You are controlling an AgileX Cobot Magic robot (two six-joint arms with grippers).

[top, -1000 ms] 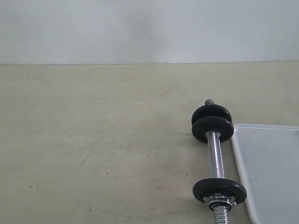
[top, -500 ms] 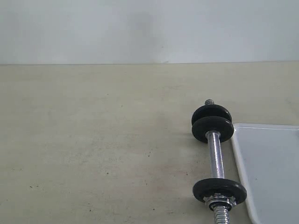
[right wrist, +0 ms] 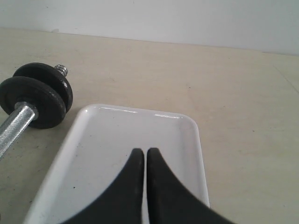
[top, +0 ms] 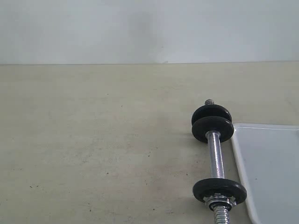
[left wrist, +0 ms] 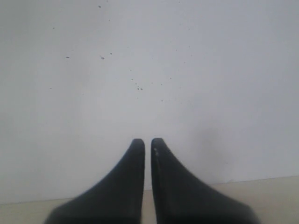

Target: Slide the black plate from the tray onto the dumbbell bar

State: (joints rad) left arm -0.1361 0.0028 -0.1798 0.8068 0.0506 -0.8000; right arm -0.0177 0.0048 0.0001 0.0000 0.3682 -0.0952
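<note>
Toward the counter's [top: 93,149] right edge, the tray [top: 273,163] shows bare. Just beside it the dumbbell bar [top: 215,156] carries three discs [top: 212,128], the black plate [top: 219,188] likely the lone near one. The task looks done. The left tool [left wrist: 147,142] and right tool [right wrist: 141,151] are closed and empty.

White tray [top: 271,172], chrome bar [top: 216,156], black discs [top: 212,129].

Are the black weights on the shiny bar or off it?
On. The bar runs through two weights at one end, one weight at the other.
</note>
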